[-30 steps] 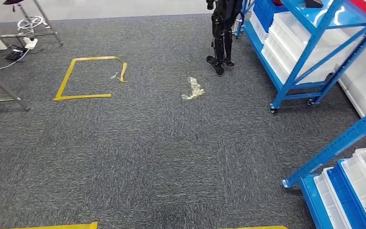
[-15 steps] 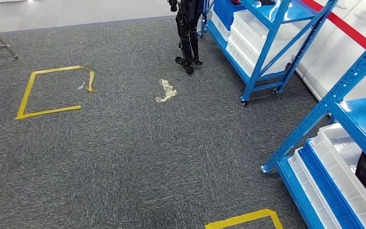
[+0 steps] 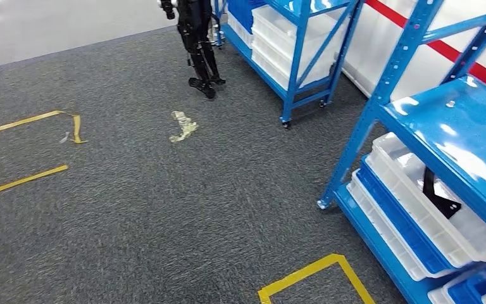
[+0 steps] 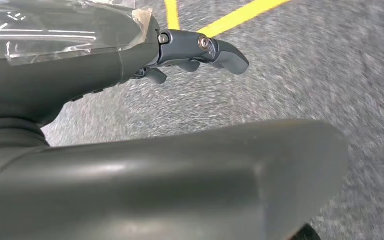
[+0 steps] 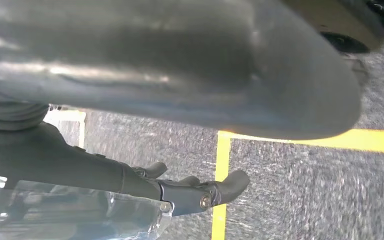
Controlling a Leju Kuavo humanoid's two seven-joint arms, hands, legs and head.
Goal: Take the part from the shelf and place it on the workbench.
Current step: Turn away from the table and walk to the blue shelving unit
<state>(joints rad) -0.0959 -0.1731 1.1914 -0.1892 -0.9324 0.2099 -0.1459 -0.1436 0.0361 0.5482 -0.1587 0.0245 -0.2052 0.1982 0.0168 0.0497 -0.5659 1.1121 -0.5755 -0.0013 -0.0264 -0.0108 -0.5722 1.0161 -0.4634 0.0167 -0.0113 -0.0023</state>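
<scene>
Two blue shelf units were seen in the head view. The nearer shelf unit (image 3: 411, 136) occupied the right side of the frame, and its blue upper deck (image 3: 465, 136) lay at the right edge. Below that deck, white trays (image 3: 411, 190) and a blue tray (image 3: 395, 218) were stacked one on top of another at the lower right. A black angled part (image 3: 438, 196) was seen lying in one white tray, partly covered by the deck above it. The farther shelf unit (image 3: 300, 57) stood at the upper centre, loaded with white bins (image 3: 278, 35).

The grey carpet (image 3: 164, 209) covered most of the frame. A yellow tape square (image 3: 12, 155) was marked at the left, and a second tape outline (image 3: 316, 278) at the lower centre. A crumpled scrap (image 3: 182, 126) lay on the carpet at the upper centre. The black legs of another robot (image 3: 199, 47) stood at the top, just beside the farther shelf unit.

In the left wrist view, the left hand (image 4: 195, 52) was shown above the carpet with its fingers loosely curled and parted, nothing being held. In the right wrist view, the right hand (image 5: 190, 187) was shown likewise, fingers loosely curled and apart, over yellow tape lines (image 5: 222, 180), with nothing held.
</scene>
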